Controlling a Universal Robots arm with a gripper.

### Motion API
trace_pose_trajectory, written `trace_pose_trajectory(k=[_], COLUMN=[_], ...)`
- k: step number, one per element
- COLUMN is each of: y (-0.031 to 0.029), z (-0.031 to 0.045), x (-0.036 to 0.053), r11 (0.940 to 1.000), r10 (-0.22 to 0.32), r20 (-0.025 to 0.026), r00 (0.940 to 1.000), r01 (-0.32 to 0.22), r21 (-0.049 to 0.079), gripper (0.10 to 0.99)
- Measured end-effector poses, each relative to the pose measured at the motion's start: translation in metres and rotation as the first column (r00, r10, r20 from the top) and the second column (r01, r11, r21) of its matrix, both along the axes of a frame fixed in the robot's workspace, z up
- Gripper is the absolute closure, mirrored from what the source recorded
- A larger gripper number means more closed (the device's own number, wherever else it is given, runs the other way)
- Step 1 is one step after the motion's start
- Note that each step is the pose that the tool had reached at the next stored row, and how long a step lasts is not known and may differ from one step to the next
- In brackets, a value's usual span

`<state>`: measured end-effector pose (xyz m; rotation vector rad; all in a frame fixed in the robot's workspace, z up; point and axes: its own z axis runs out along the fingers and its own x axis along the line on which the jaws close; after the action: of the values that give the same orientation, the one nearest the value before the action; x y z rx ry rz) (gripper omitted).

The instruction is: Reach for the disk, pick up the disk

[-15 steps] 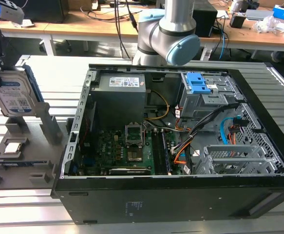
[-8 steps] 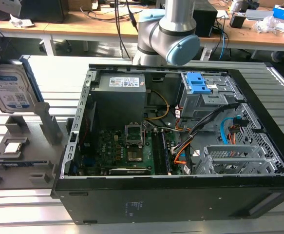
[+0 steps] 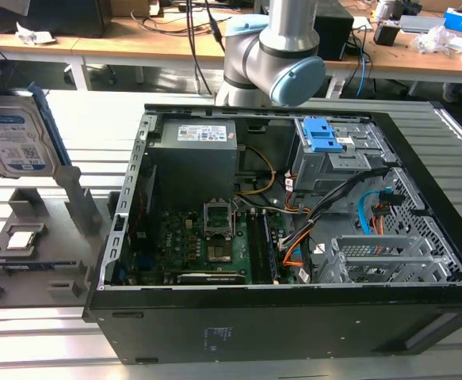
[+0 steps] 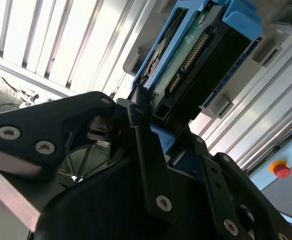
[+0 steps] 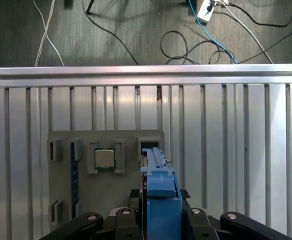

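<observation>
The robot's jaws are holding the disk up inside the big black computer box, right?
Not quite. The jaws do hold the disk up, but outside the computer case, above the grey holder at the exterior view's left. The exterior view shows this.

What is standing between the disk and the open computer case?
In the exterior view, a grey upright post stands between the disk and the computer case; it is part of the grey holder.
</observation>
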<state>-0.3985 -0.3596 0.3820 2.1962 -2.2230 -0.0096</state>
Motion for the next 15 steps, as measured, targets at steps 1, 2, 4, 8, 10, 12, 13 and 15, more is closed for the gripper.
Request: trace_pose_trajectory(k=[1, 2, 4, 8, 10, 12, 13, 15], y=[0.0, 0.0, 0.0001, 0.0001, 0.0001, 0.0001, 0.0002, 0.0002], z=[0.0014, 0.0024, 0.0056, 0.011, 0.0142, 0.0184, 0.0219, 0.0272], x=[0.0, 0.0, 0.0, 0.0001, 0.0001, 0.0001, 0.0001, 0.0001], r11=[1.0, 1.0, 1.0, 1.0, 1.0, 1.0, 1.0, 1.0], r10=[0.0, 0.0, 0.0, 0.0, 0.0, 0.0, 0.0, 0.0], r20=[0.0, 0.0, 0.0, 0.0, -0.0001, 0.0, 0.0, -0.0001], r00=[1.0, 1.0, 1.0, 1.0, 1.0, 1.0, 1.0, 1.0], r01=[0.0, 0.0, 0.0, 0.0, 0.0, 0.0, 0.0, 0.0], r21=[0.0, 0.0, 0.0, 0.0, 0.0, 0.0, 0.0, 0.0], gripper=[0.722, 0.722, 0.722, 0.722, 0.722, 0.722, 0.722, 0.722])
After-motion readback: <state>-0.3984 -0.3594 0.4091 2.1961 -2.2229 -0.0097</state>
